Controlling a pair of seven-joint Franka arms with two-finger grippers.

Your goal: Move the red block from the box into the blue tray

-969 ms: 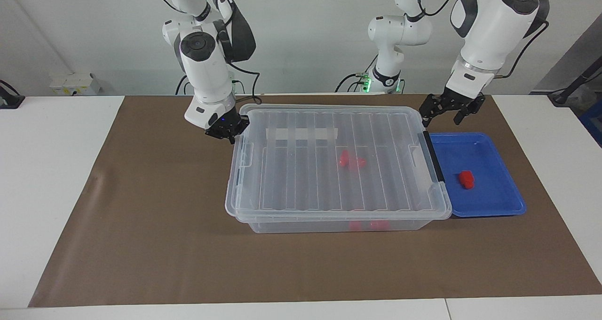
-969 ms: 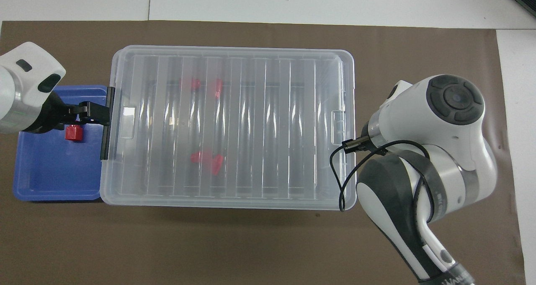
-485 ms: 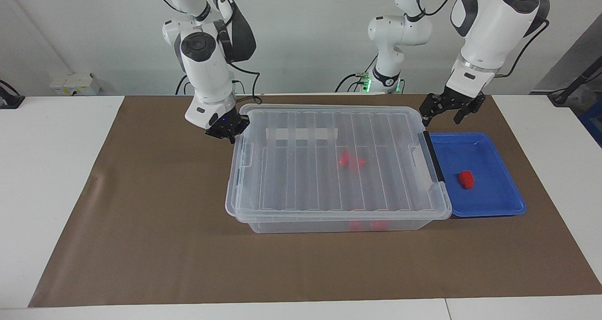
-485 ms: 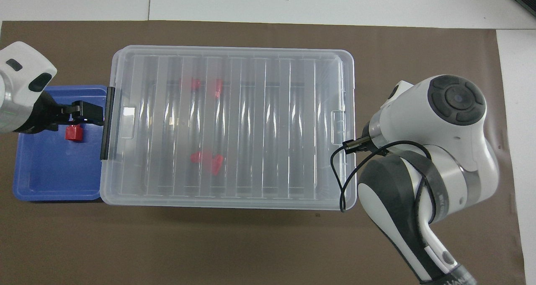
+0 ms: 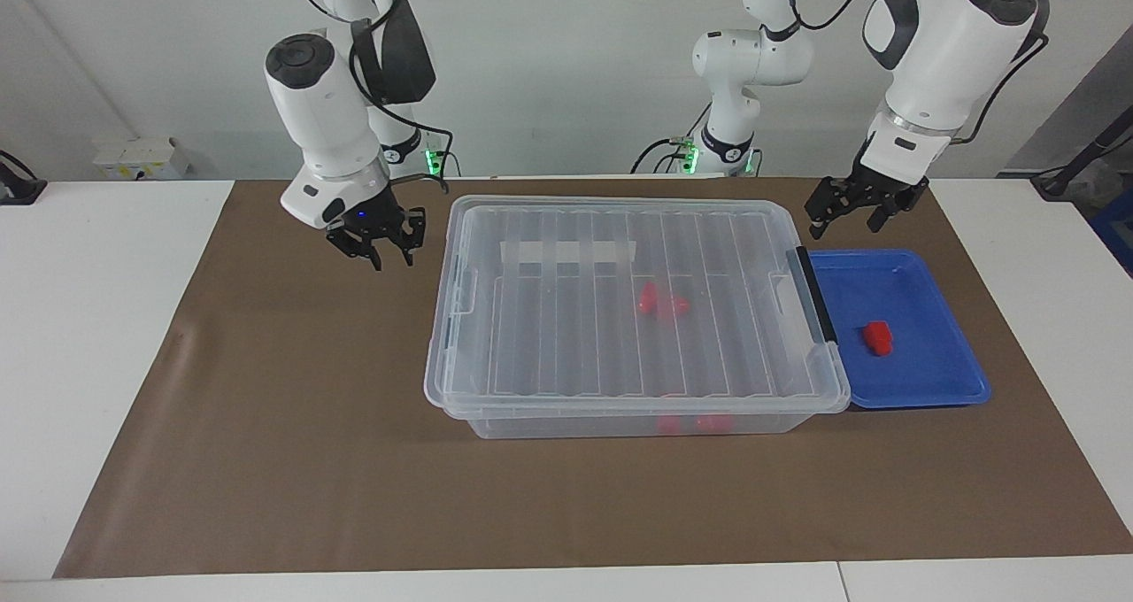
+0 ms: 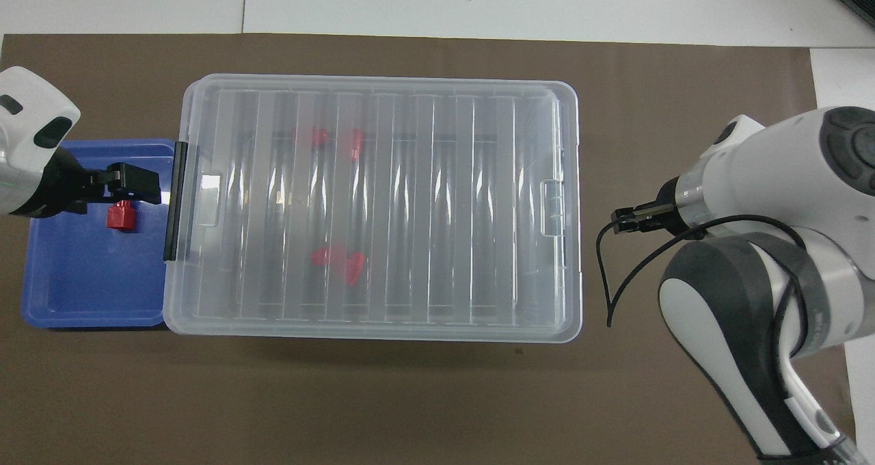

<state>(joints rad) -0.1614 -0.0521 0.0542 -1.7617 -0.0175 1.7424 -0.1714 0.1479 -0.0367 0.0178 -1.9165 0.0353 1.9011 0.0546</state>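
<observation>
The box [image 5: 620, 354] is a clear bin with its ribbed lid on; it also shows in the overhead view [image 6: 424, 212]. Several red blocks lie inside it [image 5: 659, 301] [image 6: 335, 258]. One red block [image 5: 877, 337] [image 6: 119, 217] lies in the blue tray [image 5: 921, 381] [image 6: 89, 287], which sits against the box's black clip handle [image 5: 814, 292]. My left gripper [image 5: 851, 219] [image 6: 133, 184] hangs open and empty over the tray's side by the black handle. My right gripper [image 5: 385, 252] [image 6: 625, 220] is open and empty over the mat, apart from the box's other end.
A brown mat [image 5: 265, 425] covers the table under the box and the tray. The white base of my left arm [image 5: 743, 80] stands at the robots' end. A small white unit [image 5: 142, 155] lies on the white table past the mat at the right arm's end.
My right gripper has pulled away from the end of the box toward the right arm's end of the table. My left gripper has drifted slightly away from the black handle. The blocks have not moved.
</observation>
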